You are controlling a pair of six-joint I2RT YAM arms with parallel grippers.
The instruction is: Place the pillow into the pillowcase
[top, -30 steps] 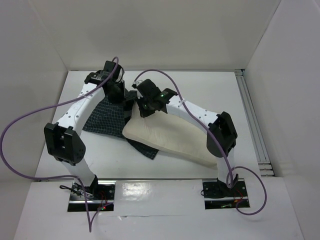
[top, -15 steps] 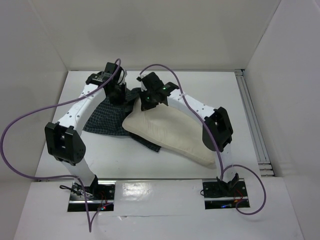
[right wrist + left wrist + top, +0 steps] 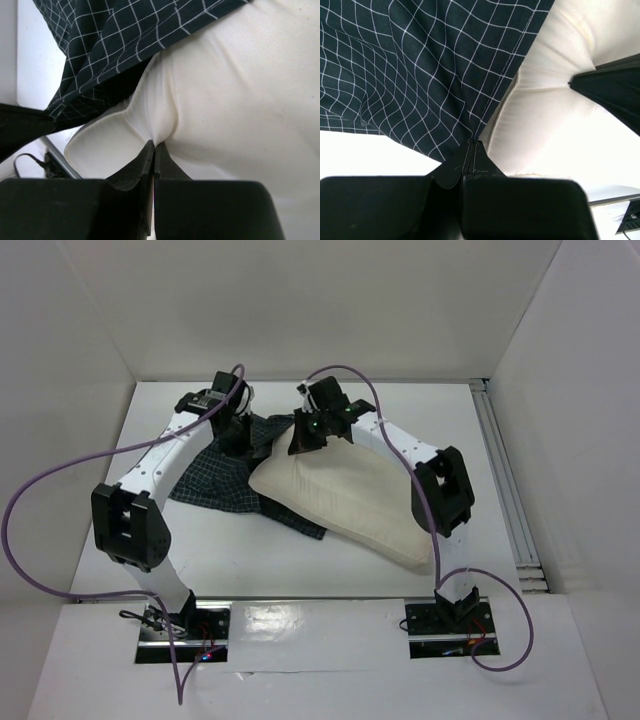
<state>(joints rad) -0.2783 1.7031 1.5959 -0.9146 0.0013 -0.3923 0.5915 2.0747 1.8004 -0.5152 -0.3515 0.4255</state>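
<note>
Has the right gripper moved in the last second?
Yes. The right gripper, shut on the soft cream rectangular pillow, moved farther toward the back wall.

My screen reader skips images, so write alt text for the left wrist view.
The left claw is shut on the edge of a dark navy fabric pillowcase with white grid checks, with a cream soft pillow against it on the right.

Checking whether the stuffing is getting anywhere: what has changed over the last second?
The right gripper, shut on the pillow, has carried that end toward the back of the table, and the pillow swung along with it. The left gripper stayed put, clamped on the edge of the pillowcase. Most of the pillow still lies uncovered.
</note>
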